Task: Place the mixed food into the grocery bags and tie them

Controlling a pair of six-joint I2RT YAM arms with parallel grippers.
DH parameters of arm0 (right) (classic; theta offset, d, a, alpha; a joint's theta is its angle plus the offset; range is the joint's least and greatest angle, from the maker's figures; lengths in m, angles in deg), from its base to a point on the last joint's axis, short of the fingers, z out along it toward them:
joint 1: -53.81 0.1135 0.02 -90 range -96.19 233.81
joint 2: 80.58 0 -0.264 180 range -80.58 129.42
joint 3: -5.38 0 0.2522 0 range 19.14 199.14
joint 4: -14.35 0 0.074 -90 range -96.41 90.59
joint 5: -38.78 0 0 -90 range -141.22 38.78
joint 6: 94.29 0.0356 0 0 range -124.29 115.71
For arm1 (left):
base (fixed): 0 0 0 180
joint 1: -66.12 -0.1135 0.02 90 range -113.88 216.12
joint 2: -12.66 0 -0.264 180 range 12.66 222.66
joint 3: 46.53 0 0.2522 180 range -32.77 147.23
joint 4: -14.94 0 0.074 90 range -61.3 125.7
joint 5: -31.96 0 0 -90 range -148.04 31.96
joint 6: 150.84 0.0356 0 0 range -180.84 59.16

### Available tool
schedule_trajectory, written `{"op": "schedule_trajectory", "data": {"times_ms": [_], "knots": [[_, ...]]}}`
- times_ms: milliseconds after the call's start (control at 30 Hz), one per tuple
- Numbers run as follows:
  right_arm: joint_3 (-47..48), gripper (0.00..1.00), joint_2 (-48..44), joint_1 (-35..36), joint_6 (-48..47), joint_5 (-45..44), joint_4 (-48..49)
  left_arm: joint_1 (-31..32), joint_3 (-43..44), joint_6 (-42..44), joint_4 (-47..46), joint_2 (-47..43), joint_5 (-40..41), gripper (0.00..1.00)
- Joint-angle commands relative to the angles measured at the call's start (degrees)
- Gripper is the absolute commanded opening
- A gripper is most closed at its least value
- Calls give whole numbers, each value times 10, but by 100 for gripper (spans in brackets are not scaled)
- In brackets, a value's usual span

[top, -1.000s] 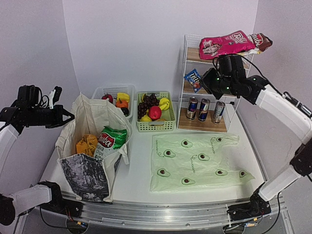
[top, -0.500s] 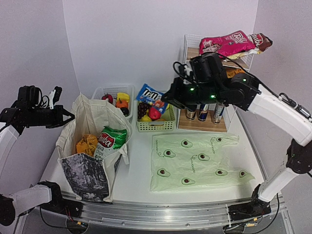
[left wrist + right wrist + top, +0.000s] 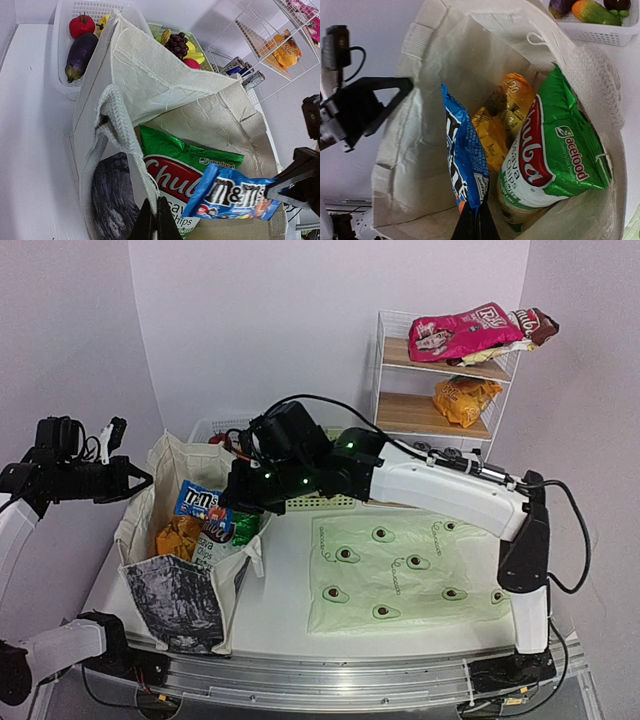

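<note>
Right gripper (image 3: pixel 224 504) is stretched across to the left side of the table, jaws pinched tight on the top edge of a blue candy packet (image 3: pixel 197 503), which hangs right over the open mouth of the canvas tote (image 3: pixel 200 472). It looks ready to drop in. On the far left, the left gripper (image 3: pixel 143 479) is clamped shut on the tote's rim by the webbing strap, holding the mouth wide. Inside the tote sit a green-white snack packet (image 3: pixel 547 150) and an orange packet (image 3: pixel 500 117), side by side, so that bag is partly loaded. Plenty is left, by my read. The grapes (image 3: pixel 176 41) and bananas (image 3: pixel 191 47) lie in the green basket at the far side, drink cans (image 3: pixel 243 73) stand on the shelf at far right, and another orange packet (image 3: pixel 462 398) sits one shelf up. The avocado bag (image 3: pixel 400 575) lies flat and empty, near right of centre. Neither bag is tied. I'd call it early going.
</note>
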Motion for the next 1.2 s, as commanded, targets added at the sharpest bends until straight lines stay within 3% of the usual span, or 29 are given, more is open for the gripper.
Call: {"op": "schedule_trajectory", "data": {"times_ms": [0, 200, 267, 333, 400, 467, 667, 933, 1167], "knots": [[61, 0, 18, 11, -23, -11, 9, 0, 10, 8, -38, -17, 7, 0], [125, 1, 84, 27, -61, 15, 7, 0, 8, 3, -46, -14, 4, 0], [133, 19, 87, 27, -70, 26, 7, 0, 9, 5, -44, -14, 5, 0], [134, 47, 78, 27, -96, 30, 6, 0, 10, 6, -42, -14, 7, 0], [127, 67, 60, 27, -124, 23, 6, 0, 8, 5, -43, -15, 7, 0], [113, 75, 35, 27, -156, 15, 6, 0, 6, 2, -45, -15, 7, 0], [38, 81, -76, 17, -240, -14, 3, 0, 4, 0, -46, -16, 7, 0], [-184, 82, -278, -29, -291, -152, 3, 0, -1, 8, -46, -19, 14, 0], [-453, 77, -429, -176, -234, -242, 6, 0, -2, 6, -56, -19, 10, 0]]}}
